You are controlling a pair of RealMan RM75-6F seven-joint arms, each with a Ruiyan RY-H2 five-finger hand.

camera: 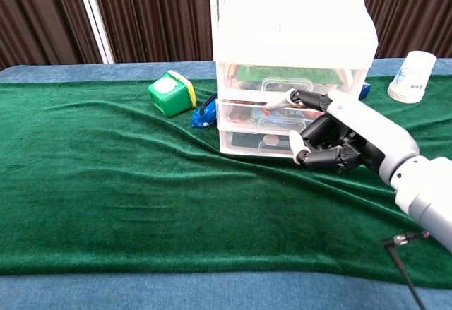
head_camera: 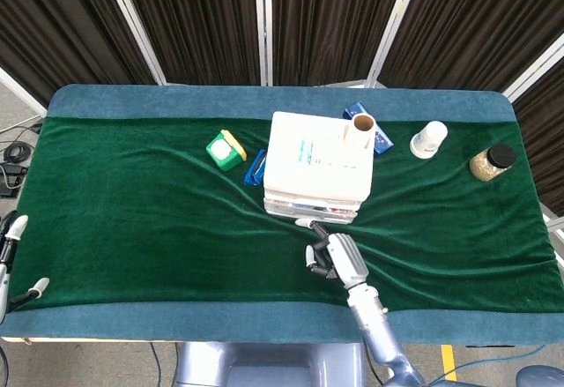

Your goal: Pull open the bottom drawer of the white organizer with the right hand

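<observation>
The white organizer (head_camera: 317, 168) (camera: 293, 49) stands mid-table with three clear drawers, all flush. Its bottom drawer (camera: 254, 142) sits just above the green cloth. My right hand (camera: 337, 137) (head_camera: 331, 256) hovers close in front of the drawers, right of centre. One finger stretches across the middle drawer's front, and the other fingers (camera: 314, 156) are bent beside the bottom drawer. It holds nothing, and I cannot tell whether it touches the drawer fronts. My left hand (head_camera: 11, 244) shows only at the far left table edge in the head view, fingers apart and empty.
A green box (head_camera: 226, 150) (camera: 171, 92) and a blue object (head_camera: 256, 167) (camera: 205, 111) lie left of the organizer. A cardboard tube (head_camera: 361, 128) stands on top of it and a blue box (head_camera: 381, 140) is behind it. A stack of white paper cups and a lidded jar (head_camera: 492, 162) are back right.
</observation>
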